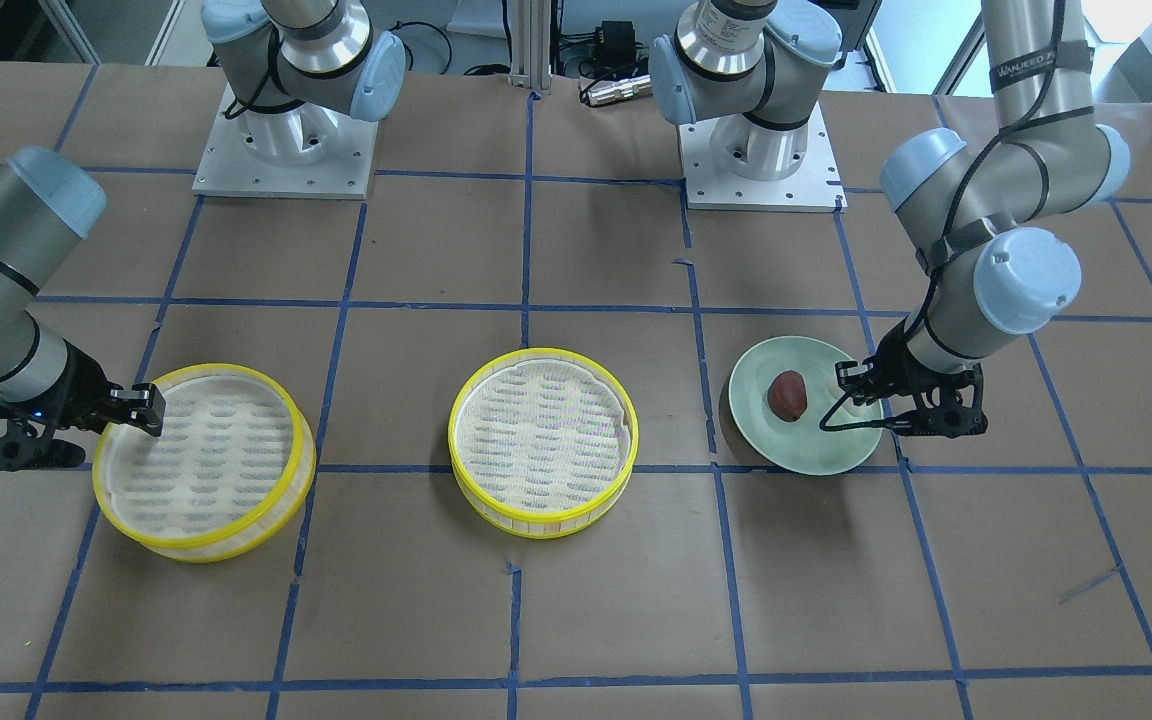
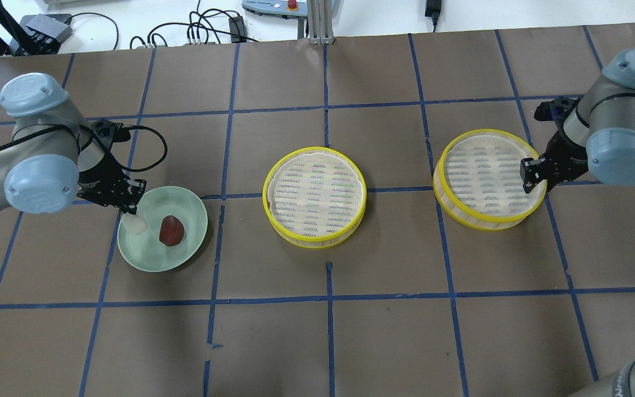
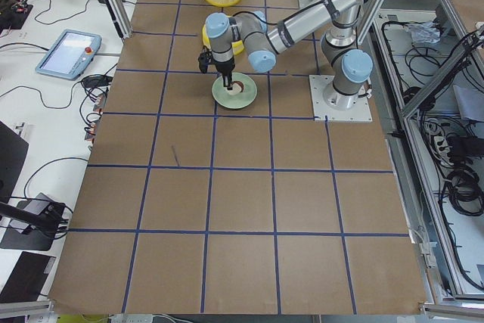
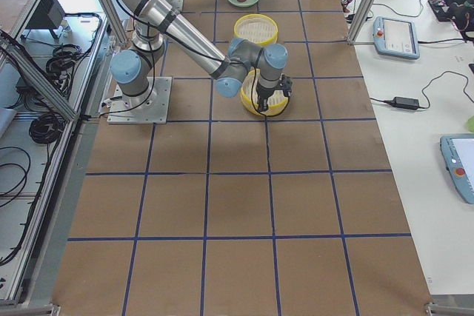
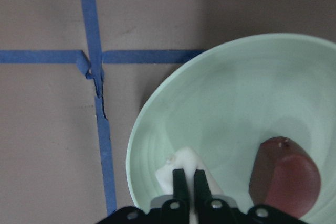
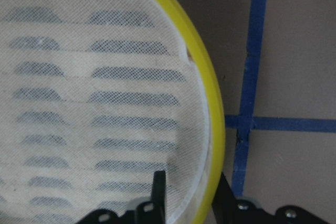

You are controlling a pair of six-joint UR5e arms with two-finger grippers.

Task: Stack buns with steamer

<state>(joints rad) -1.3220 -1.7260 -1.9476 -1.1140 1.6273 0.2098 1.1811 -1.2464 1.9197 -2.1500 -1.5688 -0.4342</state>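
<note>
The dark reddish-brown bun (image 2: pixel 171 230) (image 5: pixel 286 182) lies on the pale green plate (image 2: pixel 155 262) (image 5: pixel 236 87). Beside it, at the plate's left edge, is the white bun (image 2: pixel 134 225) (image 5: pixel 181 162). My left gripper (image 2: pixel 130 208) (image 5: pixel 189 179) lifts it up with the fingers almost together, pinching it. Two yellow-rimmed steamer trays with mesh floors stand on the table. One steamer (image 2: pixel 315 196) is in the middle, the other steamer (image 2: pixel 485 176) is on the right. My right gripper (image 2: pixel 532 173) (image 6: pixel 191 195) straddles the right tray's yellow rim (image 6: pixel 210 108), one finger inside, one outside, closing on it.
The table is brown paper with a blue tape grid (image 2: pixel 328 298). Both arm bases (image 1: pixel 286 150) stand at the robot's edge. In the front-facing view the plate (image 1: pixel 806 450) is on the right and the steamer being gripped on the left.
</note>
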